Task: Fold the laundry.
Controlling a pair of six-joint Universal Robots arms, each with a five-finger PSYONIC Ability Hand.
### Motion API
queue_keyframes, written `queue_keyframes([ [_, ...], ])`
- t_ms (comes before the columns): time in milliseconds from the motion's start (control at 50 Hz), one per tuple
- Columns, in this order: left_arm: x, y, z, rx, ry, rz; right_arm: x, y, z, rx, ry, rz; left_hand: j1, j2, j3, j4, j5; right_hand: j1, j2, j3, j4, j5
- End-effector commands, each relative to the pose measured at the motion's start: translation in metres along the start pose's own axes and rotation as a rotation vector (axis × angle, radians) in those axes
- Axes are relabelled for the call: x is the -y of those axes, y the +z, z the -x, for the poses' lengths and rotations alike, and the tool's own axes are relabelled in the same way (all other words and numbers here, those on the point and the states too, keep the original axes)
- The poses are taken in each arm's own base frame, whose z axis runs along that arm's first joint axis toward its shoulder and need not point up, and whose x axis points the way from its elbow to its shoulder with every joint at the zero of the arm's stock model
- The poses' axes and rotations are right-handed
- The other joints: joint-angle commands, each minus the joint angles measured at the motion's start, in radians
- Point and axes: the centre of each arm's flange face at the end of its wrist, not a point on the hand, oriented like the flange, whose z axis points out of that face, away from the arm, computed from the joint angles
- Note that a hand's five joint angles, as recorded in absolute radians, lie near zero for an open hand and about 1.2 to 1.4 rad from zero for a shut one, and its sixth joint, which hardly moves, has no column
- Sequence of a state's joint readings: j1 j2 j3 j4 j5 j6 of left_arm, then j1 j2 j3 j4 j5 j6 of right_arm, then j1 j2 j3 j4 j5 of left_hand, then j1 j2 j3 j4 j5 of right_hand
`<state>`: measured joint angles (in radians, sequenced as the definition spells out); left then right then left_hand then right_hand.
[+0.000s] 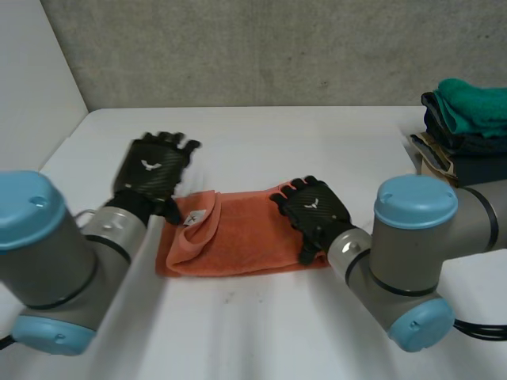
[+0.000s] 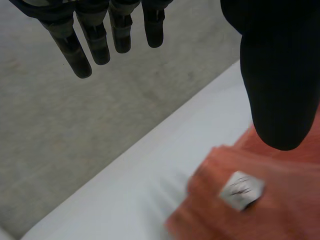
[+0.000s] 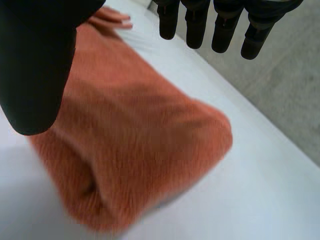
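A folded orange towel (image 1: 238, 237) lies in the middle of the white table (image 1: 261, 324), with a white label (image 1: 197, 218) near its left end. My left hand (image 1: 154, 168) hovers over the towel's left end, fingers straight and apart from the cloth. In the left wrist view its fingers (image 2: 95, 37) and thumb (image 2: 277, 75) hang above the towel (image 2: 270, 200) and label (image 2: 242, 189). My right hand (image 1: 315, 210) is above the towel's right end, open. In the right wrist view its fingers (image 3: 220, 25) and thumb (image 3: 35, 65) are spread over the towel (image 3: 135, 155), holding nothing.
A stack of folded clothes (image 1: 467, 127), teal on top of dark ones, sits at the table's far right edge. A grey wall (image 1: 253, 47) runs behind the table, and a white wall stands at the left.
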<state>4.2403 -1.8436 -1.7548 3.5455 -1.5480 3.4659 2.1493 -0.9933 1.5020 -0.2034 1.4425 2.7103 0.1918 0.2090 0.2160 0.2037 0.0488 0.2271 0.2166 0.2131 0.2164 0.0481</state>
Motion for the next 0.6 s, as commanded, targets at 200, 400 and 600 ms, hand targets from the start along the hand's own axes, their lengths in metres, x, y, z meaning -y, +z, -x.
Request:
queue_keyframes([
  [200, -0.043, 0.037, -0.046, -0.004, 0.03, 0.104, -0.024, -0.001, 0.006, -0.018, -0.063, -0.007, 0.048, 0.031, 0.024, 0.036, 0.017, 0.204, 0.215, 0.218, 0.215, 0.209],
  [400, -0.061, 0.045, 0.008, 0.256, 0.039, 0.203, -0.035, 0.0, 0.003, -0.036, -0.127, 0.017, 0.042, 0.025, 0.018, 0.03, 0.011, 1.137, 1.147, 1.151, 1.148, 1.141],
  [600, -0.026, 0.016, 0.018, 0.246, 0.039, 0.143, -0.055, -0.018, -0.042, -0.131, -0.375, 0.171, 0.019, 0.002, -0.005, 0.007, -0.013, 1.169, 1.18, 1.183, 1.18, 1.174],
])
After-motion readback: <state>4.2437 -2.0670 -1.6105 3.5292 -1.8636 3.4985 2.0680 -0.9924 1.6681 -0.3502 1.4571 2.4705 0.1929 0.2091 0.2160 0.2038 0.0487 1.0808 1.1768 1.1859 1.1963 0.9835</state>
